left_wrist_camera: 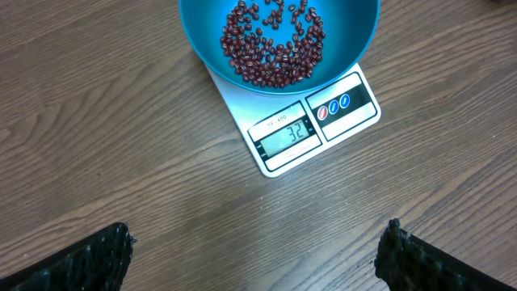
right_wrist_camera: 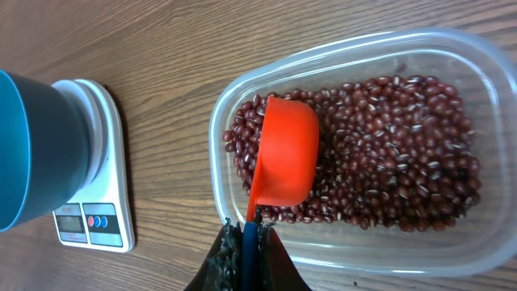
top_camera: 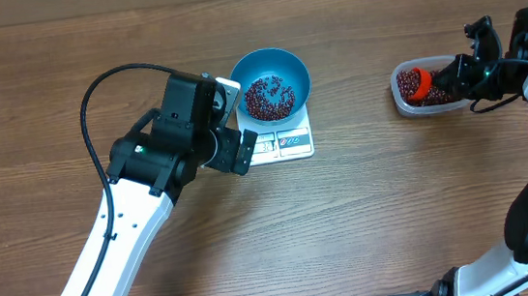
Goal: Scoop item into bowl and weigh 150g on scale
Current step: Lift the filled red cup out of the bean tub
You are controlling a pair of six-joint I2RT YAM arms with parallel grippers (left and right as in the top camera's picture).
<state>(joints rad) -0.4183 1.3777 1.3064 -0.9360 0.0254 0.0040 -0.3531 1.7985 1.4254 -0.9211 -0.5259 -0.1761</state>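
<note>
- Clamping the thin handle of an orange scoop (right_wrist_camera: 284,153), the right pincer (right_wrist_camera: 245,242) is pressing its jaws tightly together at the bottom edge of its wrist view.
- Just ahead of those fingertips, the scoop's cup is resting among the beans (right_wrist_camera: 388,145) at the near end of a clear plastic tub (right_wrist_camera: 355,44).
- Beyond and to the right of the cup, the red-brown beans are covering the tub's floor.
- Off to this pincer's left, well apart from the tub, the blue bowl (right_wrist_camera: 32,153) is standing on the white scale (right_wrist_camera: 101,162).
- Standing wide open and holding nothing, the left pincer (left_wrist_camera: 258,250) is showing only its two dark fingers (left_wrist_camera: 97,259) at the bottom corners of its wrist view.
- Directly between and ahead of those fingers, bare wooden table (left_wrist_camera: 121,145) is filling the view.
- Farther ahead of the left pincer, the scale is lying flat with its front edge facing the pincer, and its display (left_wrist_camera: 284,133) is showing 32.
- Farthest from the left pincer, the bowl is sitting on the back part of the scale, holding a loose, shallow patch of beans on its floor.
- From overhead, the left pincer is hovering just beside the scale's left edge, while the right pincer is reaching into the tub far to the right.
</note>
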